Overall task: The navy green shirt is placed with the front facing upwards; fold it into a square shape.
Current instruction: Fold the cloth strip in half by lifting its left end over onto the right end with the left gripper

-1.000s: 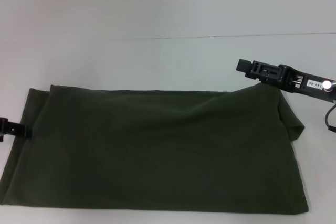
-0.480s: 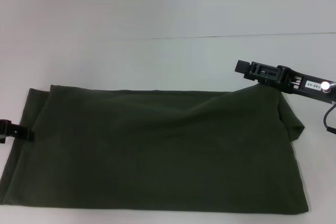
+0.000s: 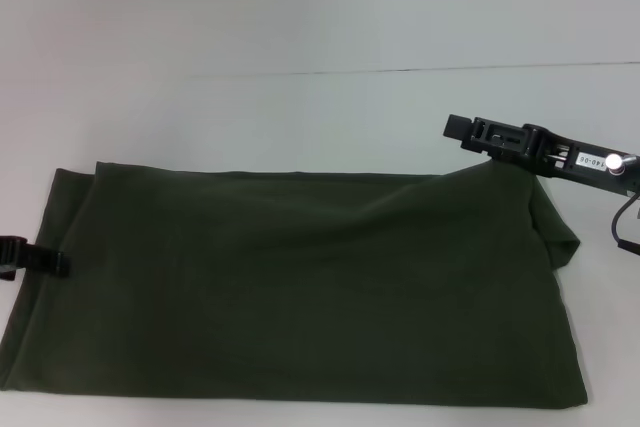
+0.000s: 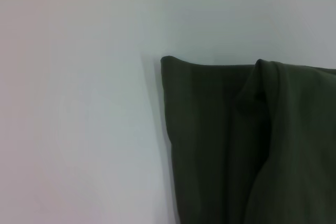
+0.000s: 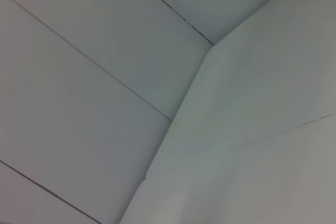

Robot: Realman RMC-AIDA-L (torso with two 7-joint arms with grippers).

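On my far left, the left gripper [image 3: 35, 261] lies low at the left edge of the navy green shirt [image 3: 300, 287], about halfway down that edge. Only its dark tip shows against the cloth, so I cannot tell if its fingers are open or closed, but they do not hold the fabric.

The shirt itself is spread on the white table [image 3: 300, 117] as a wide, flat band that runs from the left border almost to the right border of the head view. Its surface shows only plain dark green cloth, with soft creases across it. In the left wrist view I see one corner of the shirt [image 4: 252, 145], where a second layer is folded over the first.

On the right, the far right corner of the shirt lies on the table beneath the right gripper [image 3: 492, 137]. The gripper is above the table and its fingers are open, so I judge it is not holding the shirt. The right wrist view shows only pale surfaces.
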